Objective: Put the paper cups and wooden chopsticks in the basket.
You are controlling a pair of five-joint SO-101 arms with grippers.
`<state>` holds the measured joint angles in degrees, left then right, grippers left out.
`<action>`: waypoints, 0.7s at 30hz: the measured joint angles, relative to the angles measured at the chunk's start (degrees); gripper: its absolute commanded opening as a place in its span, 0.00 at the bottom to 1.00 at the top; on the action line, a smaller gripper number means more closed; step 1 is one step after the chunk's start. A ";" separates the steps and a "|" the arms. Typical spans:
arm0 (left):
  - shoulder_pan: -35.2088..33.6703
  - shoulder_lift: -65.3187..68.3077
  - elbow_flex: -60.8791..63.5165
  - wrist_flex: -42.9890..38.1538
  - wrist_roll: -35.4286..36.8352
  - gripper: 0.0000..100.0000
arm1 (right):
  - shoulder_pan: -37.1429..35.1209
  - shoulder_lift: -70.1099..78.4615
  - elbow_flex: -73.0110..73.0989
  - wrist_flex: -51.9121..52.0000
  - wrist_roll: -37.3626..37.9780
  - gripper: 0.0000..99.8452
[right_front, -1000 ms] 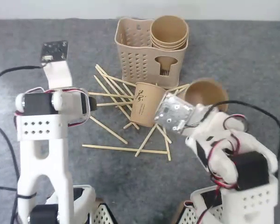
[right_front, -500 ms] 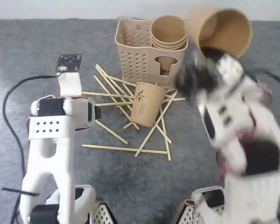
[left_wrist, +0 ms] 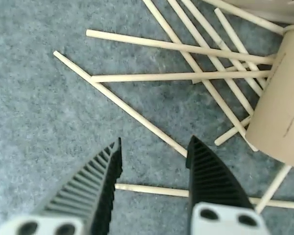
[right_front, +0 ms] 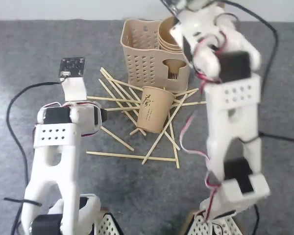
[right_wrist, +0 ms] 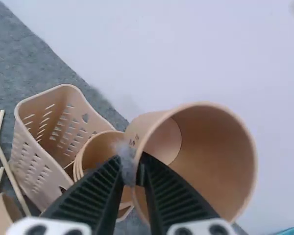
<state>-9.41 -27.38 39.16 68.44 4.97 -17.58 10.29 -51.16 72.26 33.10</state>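
While the paper cup [right_wrist: 201,156] hangs tilted, apparently above the basket [right_wrist: 44,127] and its nested cups [right_wrist: 95,159], rim pinched by the right gripper [right_wrist: 130,169], stacking is in hand and calls for a square lowering; the left gripper [left_wrist: 154,152] hovers spread over loose chopsticks [left_wrist: 122,105].

**No print that can be read**

No words or numbers are legible anywhere. The tipped paper cup [right_front: 156,110], in the middle of the high view, carries a dark, brush-like mark on its side, too small to make out. Faint strokes of the same mark show in the left wrist view. The raised cup [right_wrist: 206,156] bears a small dark speck of print beside its rim, blurred and unreadable.
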 measured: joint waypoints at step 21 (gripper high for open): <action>-0.09 0.00 1.23 -2.29 0.44 0.21 | -1.76 15.21 -20.75 17.58 -2.90 0.01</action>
<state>-9.49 -27.38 40.40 66.15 5.41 -19.34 25.49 -71.91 89.85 30.20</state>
